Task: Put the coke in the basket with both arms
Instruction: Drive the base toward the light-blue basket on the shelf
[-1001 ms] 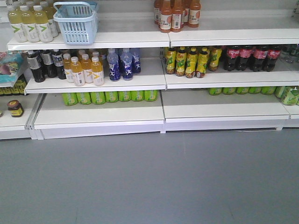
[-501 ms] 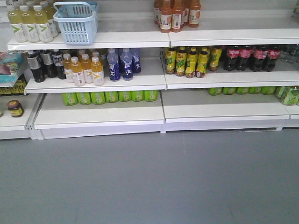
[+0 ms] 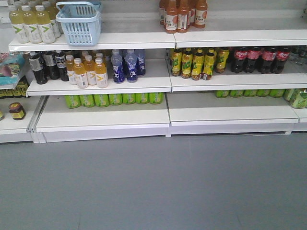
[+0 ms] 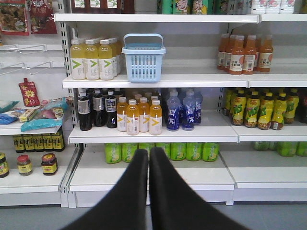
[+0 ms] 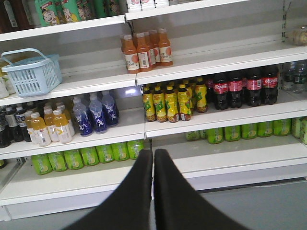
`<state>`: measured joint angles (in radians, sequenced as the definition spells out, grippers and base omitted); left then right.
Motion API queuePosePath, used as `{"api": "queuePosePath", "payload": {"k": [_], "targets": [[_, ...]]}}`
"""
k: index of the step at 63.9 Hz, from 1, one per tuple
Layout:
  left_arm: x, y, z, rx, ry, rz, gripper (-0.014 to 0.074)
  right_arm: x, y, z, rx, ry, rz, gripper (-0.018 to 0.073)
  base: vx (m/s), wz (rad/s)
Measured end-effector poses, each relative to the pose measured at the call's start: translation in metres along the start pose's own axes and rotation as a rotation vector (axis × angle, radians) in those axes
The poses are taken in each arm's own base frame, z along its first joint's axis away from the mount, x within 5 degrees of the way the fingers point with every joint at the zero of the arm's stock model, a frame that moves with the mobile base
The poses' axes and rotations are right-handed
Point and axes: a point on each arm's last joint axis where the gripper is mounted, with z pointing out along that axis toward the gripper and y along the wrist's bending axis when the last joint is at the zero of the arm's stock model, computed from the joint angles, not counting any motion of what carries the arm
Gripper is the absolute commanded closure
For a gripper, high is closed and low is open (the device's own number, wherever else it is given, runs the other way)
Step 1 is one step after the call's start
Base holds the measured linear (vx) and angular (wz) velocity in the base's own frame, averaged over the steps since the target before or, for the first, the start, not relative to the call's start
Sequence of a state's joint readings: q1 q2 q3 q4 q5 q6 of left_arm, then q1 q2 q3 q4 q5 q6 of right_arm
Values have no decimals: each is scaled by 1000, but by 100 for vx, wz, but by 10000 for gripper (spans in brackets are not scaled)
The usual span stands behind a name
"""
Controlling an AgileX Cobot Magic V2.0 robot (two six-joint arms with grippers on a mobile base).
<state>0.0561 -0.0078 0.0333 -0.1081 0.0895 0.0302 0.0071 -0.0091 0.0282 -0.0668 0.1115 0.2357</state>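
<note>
Basically looks pre-grasp: left black wedge gripper (image 4: 148,154) and right gripper (image 5: 153,154) empty, fingers pressed together; red-labelled plastic cola bottle (image 3: 253,59) on middle shelf (image 3: 230,80), pale blue slotted basket (image 3: 79,25) on upper-left shelf (image 3: 129,41), so next they'd spread and reach.

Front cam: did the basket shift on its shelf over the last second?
No. The basket keeps its place beside the pale yellow bottles on the shelf. The whole view drifted slightly right together.

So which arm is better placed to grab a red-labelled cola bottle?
Probably right: the right gripper faces the shelf holding the cola bottles; the left gripper faces the pale blue slotted plastic basket.
</note>
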Motion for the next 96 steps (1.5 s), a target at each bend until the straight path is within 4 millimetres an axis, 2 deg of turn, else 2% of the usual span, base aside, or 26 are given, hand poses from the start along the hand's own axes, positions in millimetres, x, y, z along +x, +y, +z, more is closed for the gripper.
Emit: {"api": "queuePosePath", "payload": {"k": [96], "targets": [[0, 0, 0, 0, 0, 0, 603, 0, 0, 0, 0, 0, 0, 564, 10, 8]]}}
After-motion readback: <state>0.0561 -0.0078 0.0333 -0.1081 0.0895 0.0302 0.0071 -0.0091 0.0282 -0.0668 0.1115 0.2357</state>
